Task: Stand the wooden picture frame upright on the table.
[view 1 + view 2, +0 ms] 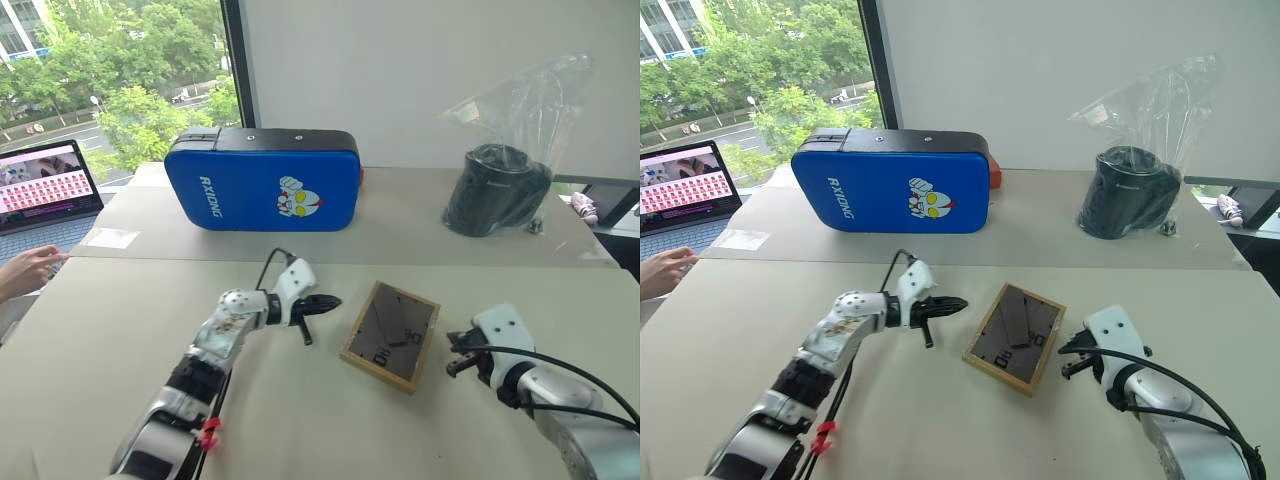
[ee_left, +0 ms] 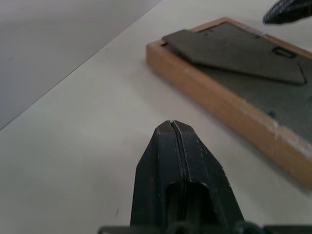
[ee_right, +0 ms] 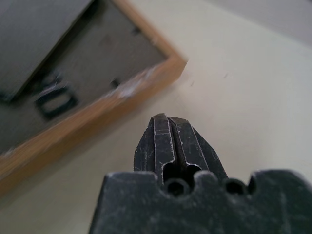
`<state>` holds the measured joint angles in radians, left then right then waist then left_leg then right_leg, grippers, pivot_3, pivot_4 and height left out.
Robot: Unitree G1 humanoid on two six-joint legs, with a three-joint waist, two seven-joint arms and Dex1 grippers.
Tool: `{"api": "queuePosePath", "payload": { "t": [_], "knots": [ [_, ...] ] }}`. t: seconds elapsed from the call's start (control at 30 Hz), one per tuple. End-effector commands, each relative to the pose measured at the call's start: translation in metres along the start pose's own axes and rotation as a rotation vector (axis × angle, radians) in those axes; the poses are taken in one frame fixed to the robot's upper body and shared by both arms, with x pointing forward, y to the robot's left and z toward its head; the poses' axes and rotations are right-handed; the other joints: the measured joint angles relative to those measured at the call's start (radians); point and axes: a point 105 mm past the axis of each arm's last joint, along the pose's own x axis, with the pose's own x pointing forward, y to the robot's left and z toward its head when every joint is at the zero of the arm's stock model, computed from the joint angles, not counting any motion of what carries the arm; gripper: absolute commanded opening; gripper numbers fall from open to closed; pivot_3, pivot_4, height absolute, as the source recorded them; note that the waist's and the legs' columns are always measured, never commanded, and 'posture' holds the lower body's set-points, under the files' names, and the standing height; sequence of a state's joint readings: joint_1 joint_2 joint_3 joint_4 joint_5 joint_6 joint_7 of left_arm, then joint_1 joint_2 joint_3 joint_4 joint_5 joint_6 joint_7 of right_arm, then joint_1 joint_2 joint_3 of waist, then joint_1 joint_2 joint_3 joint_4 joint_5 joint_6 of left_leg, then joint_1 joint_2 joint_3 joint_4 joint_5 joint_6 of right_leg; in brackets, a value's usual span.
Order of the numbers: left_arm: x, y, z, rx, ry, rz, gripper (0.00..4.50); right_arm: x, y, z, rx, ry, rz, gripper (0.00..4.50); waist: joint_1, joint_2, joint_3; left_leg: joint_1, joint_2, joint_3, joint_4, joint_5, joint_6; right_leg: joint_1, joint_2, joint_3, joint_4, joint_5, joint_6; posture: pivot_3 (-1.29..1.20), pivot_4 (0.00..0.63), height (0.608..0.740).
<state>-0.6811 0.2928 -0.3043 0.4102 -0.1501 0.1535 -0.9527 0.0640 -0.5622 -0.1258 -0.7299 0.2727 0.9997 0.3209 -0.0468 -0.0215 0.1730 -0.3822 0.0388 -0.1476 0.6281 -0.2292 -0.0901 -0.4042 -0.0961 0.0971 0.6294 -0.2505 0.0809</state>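
Observation:
The wooden picture frame (image 1: 390, 335) lies flat and face down on the beige table (image 1: 100, 330), its dark backboard and stand flap (image 2: 234, 53) facing up. My left gripper (image 1: 330, 300) is shut and empty, hovering just left of the frame with its tips pointing toward it. A short gap separates my right gripper (image 1: 455, 350), also shut and empty, from the frame's right edge. In the right wrist view the frame's light-wood corner (image 3: 170, 63) lies just beyond the closed fingers (image 3: 168, 141).
A big blue pad (image 1: 263, 180) stands at the back of the table. A black object in a clear bag (image 1: 497, 188) sits at the back right. At the far left, a person's hand (image 1: 28, 270) rests by an open laptop (image 1: 45, 185).

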Motion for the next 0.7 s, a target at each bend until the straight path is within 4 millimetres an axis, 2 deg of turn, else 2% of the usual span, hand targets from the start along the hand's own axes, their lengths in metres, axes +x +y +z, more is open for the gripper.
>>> {"api": "queuePosePath", "payload": {
  "t": [0.03,0.1,0.2,0.33,0.43,0.5,0.53,0.67,0.7],
  "knots": [
    [0.021,-0.017,-0.001,0.09,0.026,-0.113,0.01,0.0,0.015,0.009,0.003,-0.002,0.029,0.0,0.0,0.0,0.0,0.0,0.0,0.0,0.0,0.0,0.0,0.001,0.0,0.0,0.0,0.0,0.0,0.0,0.15,0.74],
    [0.026,-0.025,-0.003,0.127,0.037,-0.165,0.01,0.005,0.022,0.012,-0.013,0.009,0.048,0.0,-0.002,0.0,0.0,0.0,0.0,0.0,0.002,0.0,-0.001,0.001,0.0,0.0,0.0,0.0,0.001,0.0,0.15,0.74],
    [0.025,-0.025,0.0,0.14,0.033,-0.174,0.01,0.018,0.036,0.025,-0.048,-0.009,0.099,0.0,-0.005,0.0,0.0,0.0,0.0,0.0,0.002,0.001,-0.001,0.0,0.0,0.0,0.001,0.001,0.001,0.0,0.15,0.74],
    [0.008,-0.014,0.0,0.142,0.05,-0.123,0.01,0.036,0.063,0.052,-0.11,-0.069,0.2,0.0,-0.01,0.0,0.0,-0.001,0.0,0.0,0.002,0.001,-0.001,0.0,0.0,0.0,0.001,0.001,0.001,0.0,0.15,0.74],
    [-0.021,0.001,-0.006,0.117,0.084,-0.028,0.01,0.044,0.09,0.073,-0.142,-0.126,0.301,0.0,-0.024,0.0,0.0,0.0,0.0,-0.001,0.001,0.001,-0.001,-0.001,0.0,0.0,0.001,0.001,0.001,0.0,0.15,0.74],
    [-0.043,0.004,-0.013,0.098,0.128,0.023,0.01,0.047,0.104,0.08,-0.158,-0.143,0.354,0.0,-0.031,0.001,0.0,0.001,0.0,-0.002,0.0,0.001,-0.001,-0.001,0.0,0.0,0.002,0.001,0.001,0.0,0.15,0.74],
    [-0.049,0.004,-0.015,0.092,0.14,0.033,0.01,0.047,0.107,0.081,-0.163,-0.144,0.364,0.0,-0.029,0.001,0.0,0.001,0.001,-0.002,-0.001,0.001,-0.001,-0.001,0.001,0.0,0.002,0.0,0.0,0.0,0.15,0.74],
    [-0.112,-0.01,-0.04,-0.022,0.273,0.104,0.01,0.05,0.125,0.081,-0.179,-0.145,0.443,0.0,-0.038,0.001,0.0,0.001,0.001,-0.003,-0.001,0.001,0.0,-0.001,0.001,0.0,0.002,0.0,0.0,0.0,0.15,0.74],
    [-0.123,-0.014,-0.043,-0.037,0.294,0.108,0.01,0.051,0.125,0.081,-0.176,-0.143,0.446,0.0,-0.041,0.001,0.0,0.001,0.001,-0.003,-0.001,0.001,0.0,-0.001,0.001,-0.001,0.002,0.0,0.0,0.0,0.15,0.74]
  ]
}}
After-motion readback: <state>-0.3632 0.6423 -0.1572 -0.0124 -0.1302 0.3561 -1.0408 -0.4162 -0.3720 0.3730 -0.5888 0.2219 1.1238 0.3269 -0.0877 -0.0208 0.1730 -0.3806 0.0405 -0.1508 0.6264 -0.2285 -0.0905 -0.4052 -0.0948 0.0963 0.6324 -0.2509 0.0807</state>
